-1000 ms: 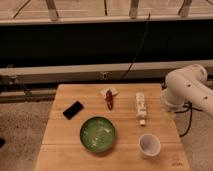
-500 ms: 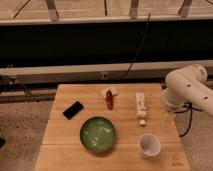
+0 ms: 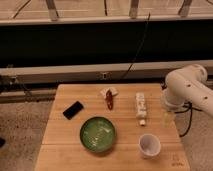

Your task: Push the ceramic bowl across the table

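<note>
**Gripper off at right edge, bowl untouched**

Camera view: gripper (image 3: 167,118) hangs under the white arm (image 3: 186,89) at the table's (image 3: 65,150) right edge, touching nothing. Open or closed: can't tell. Ceramic bowl (image 3: 97,133) sits front-centre on the table, well apart from the gripper. Betw. them: white cup (image 3: 149,145) near the front-right corner and a white tube (image 3: 141,107) lying lengthwise. Behind the bowl: black phone (image 3: 73,109) to the left, red item on a white wrapper (image 3: 109,98) at centre.
</note>
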Motion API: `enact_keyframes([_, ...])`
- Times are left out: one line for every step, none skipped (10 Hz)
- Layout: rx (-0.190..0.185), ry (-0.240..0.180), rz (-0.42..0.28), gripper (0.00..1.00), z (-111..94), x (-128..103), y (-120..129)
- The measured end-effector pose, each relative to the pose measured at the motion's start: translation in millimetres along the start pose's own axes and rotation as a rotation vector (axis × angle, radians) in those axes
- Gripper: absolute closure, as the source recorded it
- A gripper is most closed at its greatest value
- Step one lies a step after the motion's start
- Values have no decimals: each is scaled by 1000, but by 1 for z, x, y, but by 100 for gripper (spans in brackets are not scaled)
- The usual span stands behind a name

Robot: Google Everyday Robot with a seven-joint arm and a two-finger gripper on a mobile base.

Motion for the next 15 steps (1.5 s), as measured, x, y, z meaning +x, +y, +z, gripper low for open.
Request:
enact_keyframes([-1,5,-19,20,6,-8,3])
enact_keyframes([-4,7,-42,20,14,-21,7])
enact_keyframes([-4,11,-68,20,21,-35,9])
enact_keyframes([-9,15,-87,20,26,-42,13])
enact_keyframes([-12,16,-98,20,28,-43,14])
enact_keyframes([-15,16,-120,20,32,-46,16])
enact_keyframes([-20,15,-142,20,40,-50,19])
enact_keyframes([-24,13,-161,20,46,-55,21])
enact_keyframes([-26,13,-181,20,52,-63,24])
enact_keyframes([-28,10,-200,20,58,-72,26])
enact_keyframes([-29,7,-221,20,63,-78,28])
enact_keyframes([-34,6,-236,20,69,-79,32])
enact_keyframes([-37,2,-256,20,77,-82,35])
enact_keyframes([-38,-3,-275,20,85,-87,37])
enact_keyframes([-43,-2,-282,20,90,-87,38])
